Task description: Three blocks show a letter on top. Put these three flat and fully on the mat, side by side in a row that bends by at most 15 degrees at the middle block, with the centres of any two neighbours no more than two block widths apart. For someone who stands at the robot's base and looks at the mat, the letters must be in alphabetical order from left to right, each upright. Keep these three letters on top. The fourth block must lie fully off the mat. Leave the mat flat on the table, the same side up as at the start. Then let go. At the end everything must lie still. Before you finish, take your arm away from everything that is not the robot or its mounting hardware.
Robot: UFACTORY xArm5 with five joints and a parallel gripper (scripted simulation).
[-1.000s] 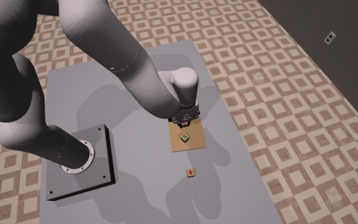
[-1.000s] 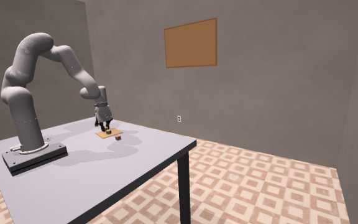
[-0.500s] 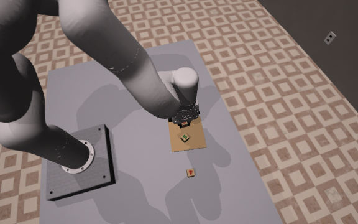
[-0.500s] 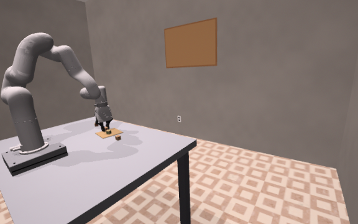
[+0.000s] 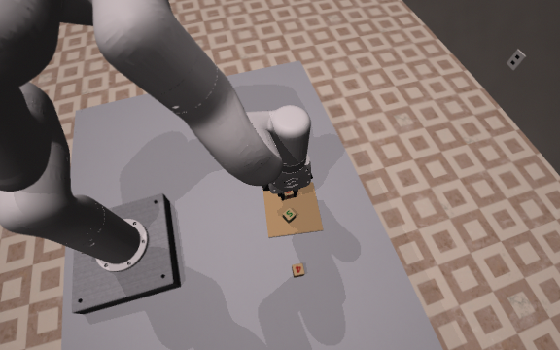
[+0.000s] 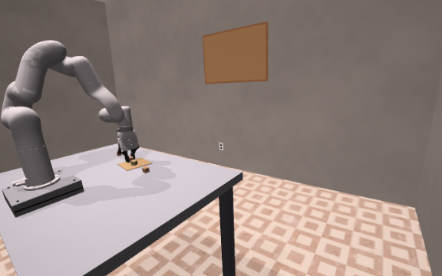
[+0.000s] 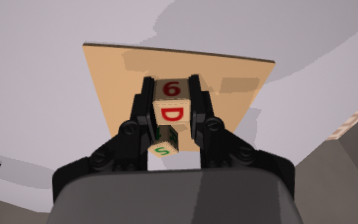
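My gripper (image 5: 289, 196) (image 6: 130, 159) (image 7: 172, 89) points down over the far-left part of the tan mat (image 5: 309, 221) (image 6: 128, 168) (image 7: 102, 60). It is shut on a wooden block (image 7: 172, 111) with a red D on top and a red 6 on a side. Whether that block touches the mat is hard to tell. A block with a green S (image 5: 289, 214) (image 6: 133, 162) (image 7: 163, 149) lies on the mat just beside, turned diagonally. A block with a red 4 on top (image 5: 297, 269) (image 6: 146, 169) lies on the table, off the mat.
A small brown thing (image 6: 119, 153), perhaps another block, shows behind the gripper in the exterior view; the arm hides that spot in the top view. The robot's base plate (image 5: 163, 228) (image 6: 71, 188) stands on the grey table (image 5: 222, 292) (image 6: 102, 215).
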